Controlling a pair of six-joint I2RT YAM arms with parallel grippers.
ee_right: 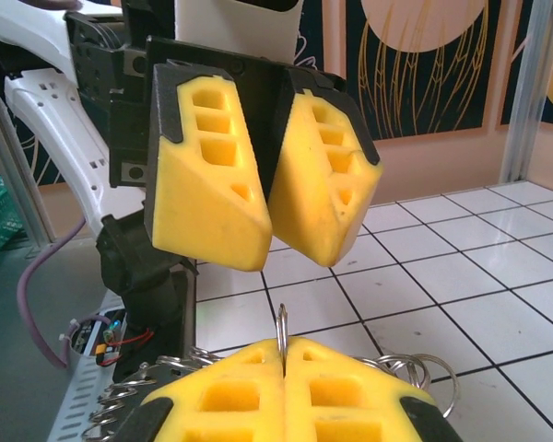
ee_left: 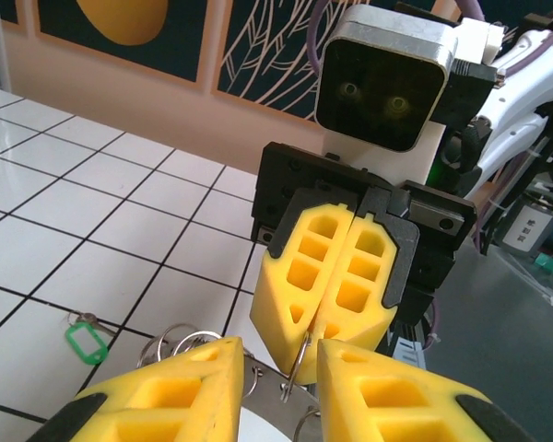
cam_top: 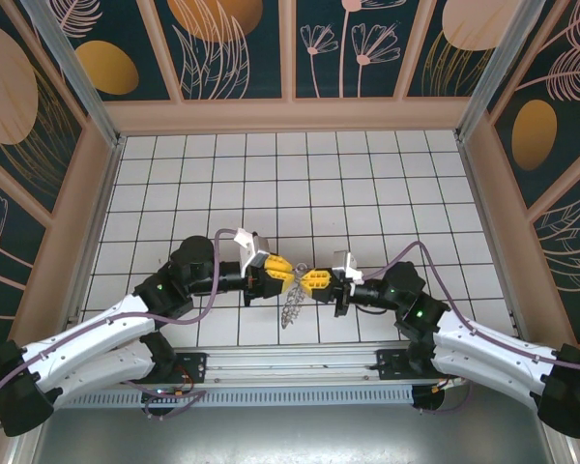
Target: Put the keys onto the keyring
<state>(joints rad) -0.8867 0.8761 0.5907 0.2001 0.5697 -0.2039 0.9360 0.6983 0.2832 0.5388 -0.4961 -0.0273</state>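
Observation:
The keyring (cam_top: 291, 307) is a grey metal band strung with several small wire rings, and it hangs below where the two grippers meet. My right gripper (ee_right: 283, 348) is shut on one thin upright ring (ee_right: 281, 324) of it. My left gripper (ee_left: 278, 354) faces it tip to tip and is open. That held ring (ee_left: 300, 364) stands in the gap between its yellow fingers, touching neither. The grey band (ee_left: 267, 398) lies just under them. A small green key (ee_left: 86, 341) tag lies alone on a white tile to the left. In the top view both grippers, left (cam_top: 288, 273) and right (cam_top: 303, 280), meet at the table's near middle.
White tiled floor (cam_top: 300, 184) stretches behind the grippers to the patterned walls. A metal rail (cam_top: 290, 362) runs along the near edge between the arm bases. More loose wire rings (ee_right: 424, 368) of the bunch spread beside the right fingers.

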